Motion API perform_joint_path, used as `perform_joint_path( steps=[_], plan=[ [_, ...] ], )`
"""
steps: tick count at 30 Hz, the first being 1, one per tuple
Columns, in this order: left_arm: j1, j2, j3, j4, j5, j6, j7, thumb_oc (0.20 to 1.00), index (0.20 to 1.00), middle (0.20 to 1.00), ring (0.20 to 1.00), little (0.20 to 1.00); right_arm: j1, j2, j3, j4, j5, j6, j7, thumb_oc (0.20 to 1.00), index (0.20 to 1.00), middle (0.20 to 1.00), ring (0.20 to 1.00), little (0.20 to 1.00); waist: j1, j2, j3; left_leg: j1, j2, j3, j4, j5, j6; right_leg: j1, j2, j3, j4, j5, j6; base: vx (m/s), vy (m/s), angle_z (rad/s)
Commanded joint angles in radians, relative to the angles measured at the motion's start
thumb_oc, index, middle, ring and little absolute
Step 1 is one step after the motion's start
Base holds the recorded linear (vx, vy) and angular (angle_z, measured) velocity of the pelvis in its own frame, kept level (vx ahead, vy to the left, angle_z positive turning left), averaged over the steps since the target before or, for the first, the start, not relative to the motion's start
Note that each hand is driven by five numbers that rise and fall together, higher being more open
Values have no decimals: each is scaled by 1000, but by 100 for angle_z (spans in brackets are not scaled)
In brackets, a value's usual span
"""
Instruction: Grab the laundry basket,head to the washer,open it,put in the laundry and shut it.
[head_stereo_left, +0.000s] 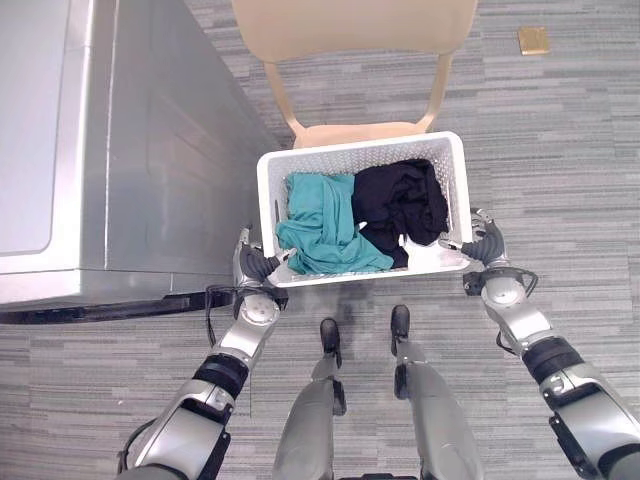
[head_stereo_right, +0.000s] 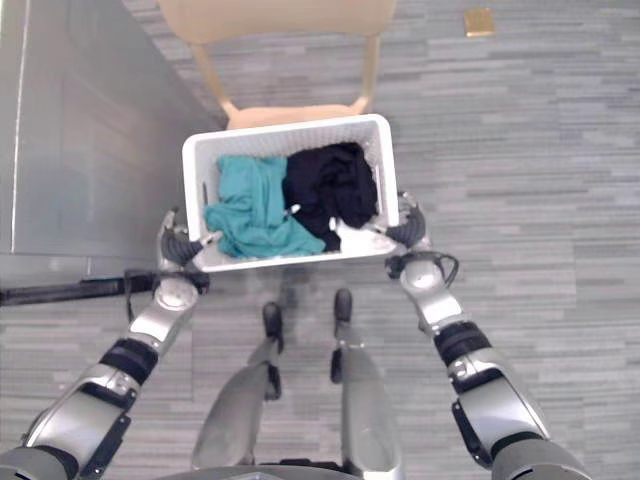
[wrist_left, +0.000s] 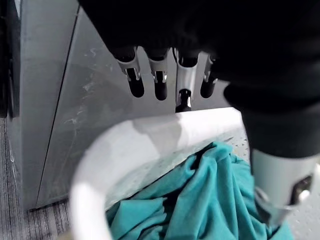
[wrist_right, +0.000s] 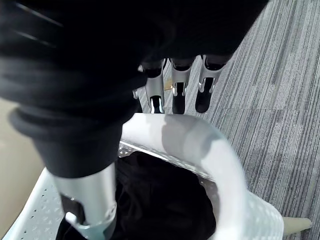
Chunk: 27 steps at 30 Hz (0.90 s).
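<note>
Letting go of the white laundry basket (head_stereo_left: 365, 160) at its two near corners, the robot stands over it with the washer (head_stereo_left: 60, 150) close on its left. Its left hand (head_stereo_left: 252, 266) is opening at the near-left corner: the left wrist view has the fingers (wrist_left: 160, 82) down the outside of the rim and the thumb (wrist_left: 282, 190) inside, against the teal garment (wrist_left: 200, 200). Its right hand (head_stereo_left: 484, 243) does the same at the near-right corner, fingers (wrist_right: 177, 95) outside and thumb (wrist_right: 90, 200) inside beside the black garment (wrist_right: 160, 200). Both hands are opening at the basket's rim.

I judge moving the load to be the main hazard. The far rim has no support from the hands, and the basket lies over the seat of the beige chair (head_stereo_left: 355, 30); whether it rests there or is already lifted clear I cannot tell. If it is swung toward the washer before it clears the seat, the far edge could catch the chair and twist the rim out of one hand. A slip at either corner during a lift would tip the basket and spill the clothes onto the grey carpet (head_stereo_left: 560, 150).

The washer's side panel stands just beside the basket's left wall, so a tight leftward turn could knock that corner or the left hand against the metal.
</note>
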Motion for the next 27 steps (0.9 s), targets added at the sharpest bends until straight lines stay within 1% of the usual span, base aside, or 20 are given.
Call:
perform_joint_path(
  steps=[1,6,7,8,9,11,12,13,14,15,16,17,18,23,25,26,27],
  plan=[
    [-65,-6,-34,-41,39,-68,-15,1000,1000,1000,1000,1000,4,89,31,-67,30,-73,56,1000,1000,1000,1000,1000,17,-33,-68,-56,-40,18,75,-67,-19,32,-29,41,30,-160,79,14,3,4],
    [9,62,-7,-147,120,-68,-71,1000,1000,1000,1000,1000,133,16,-44,-110,24,-74,107,1000,1000,1000,1000,1000,12,-36,-94,-7,-38,21,32,-57,-23,78,-27,35,17,-171,80,29,-2,6],
    [10,61,-7,-148,120,-67,-71,1000,1000,1000,1000,1000,134,16,-44,-111,24,-74,107,1000,1000,1000,1000,1000,12,-36,-94,-6,-38,21,31,-56,-23,79,-27,35,16,-171,80,53,-20,14],
    [83,97,23,-194,165,-67,-109,1000,1000,1000,1000,1000,231,-40,-99,-150,13,-78,154,1000,1000,1000,1000,1000,8,-37,-108,25,-38,20,9,-53,-25,104,-26,31,13,-178,81,35,-15,10],
    [84,97,23,-195,165,-67,-109,1000,1000,1000,1000,1000,232,-40,-99,-151,13,-77,154,1000,1000,1000,1000,1000,9,-37,-108,26,-38,20,8,-52,-25,105,-26,31,13,-178,81,51,-21,10],
    [157,106,58,-239,178,-66,-139,1000,1000,1000,1000,1000,310,-63,-139,-199,6,-82,186,1000,1000,1000,1000,1000,7,-36,-113,49,-36,19,-1,-55,-25,123,-23,31,12,-185,81,19,-14,4],
    [158,106,58,-239,178,-66,-139,1000,1000,1000,1000,1000,310,-63,-139,-200,6,-82,186,1000,1000,1000,1000,1000,7,-36,-113,49,-36,19,-1,-54,-25,123,-23,31,12,-185,81,7,-39,0],
    [239,107,97,-270,172,-70,-174,1000,1000,1000,1000,1000,383,-74,-180,-238,-5,-83,215,1000,1000,1000,1000,1000,5,-39,-115,64,-36,17,-1,-57,-24,142,-19,30,12,-191,80,8,-44,-2],
    [286,107,113,-286,169,-69,-195,1000,1000,1000,1000,1000,422,-73,-199,-250,-11,-82,226,1000,1000,1000,1000,1000,4,-40,-119,76,-34,17,-3,-59,-23,154,-17,28,11,-194,80,4,-57,-3],
    [327,103,127,-302,156,-69,-210,1000,1000,1000,1000,1000,453,-71,-212,-251,-10,-83,236,1000,1000,1000,1000,1000,4,-41,-121,86,-35,16,-3,-61,-23,166,-17,27,10,-195,81,0,0,0],
    [328,103,127,-304,156,-68,-211,1000,1000,1000,1000,1000,453,-71,-212,-251,-10,-83,237,1000,1000,1000,1000,1000,4,-40,-123,83,-34,16,-3,-58,-23,164,-16,27,7,-190,80,0,0,0],
    [376,89,146,-304,131,-66,-236,1000,1000,1000,1000,1000,485,-72,-230,-259,-21,-78,247,1000,1000,1000,1000,1000,4,-40,-127,92,-34,16,-4,-59,-23,178,-13,25,3,-193,80,-22,-57,2],
    [458,62,168,-281,85,-60,-276,1000,1000,1000,1000,1000,535,-66,-242,-250,-47,-69,262,1000,1000,1000,1000,1000,3,-41,-130,116,-35,14,-1,-62,-23,208,-9,22,-1,-197,80,-25,-66,1],
    [595,35,182,-185,66,-30,-355,1000,1000,1000,1000,1000,602,-39,-240,-188,-107,-55,295,1000,1000,1000,1000,1000,1,-35,-146,166,-34,6,16,-72,-19,275,2,24,-16,-206,77,-48,-47,3],
    [635,14,197,-105,65,-13,-363,1000,1000,1000,1000,1000,616,-13,-228,-133,-114,-48,305,1000,1000,1000,1000,1000,6,-37,-160,188,-36,-6,42,-82,-18,323,5,23,-37,-208,72,-73,-86,17],
    [643,4,203,-39,62,-5,-358,1000,1000,1000,1000,1000,620,14,-210,-84,-102,-44,307,1000,1000,1000,1000,1000,13,-41,-164,182,-33,-19,86,-84,-29,359,5,11,-63,-212,61,-114,-107,24],
    [631,6,200,-17,66,-6,-349,1000,1000,1000,1000,1000,617,18,-203,-75,-97,-45,302,1000,1000,1000,1000,1000,17,-42,-161,171,-33,-20,104,-78,-36,363,3,6,-68,-213,56,-143,-96,39]
  ],
)
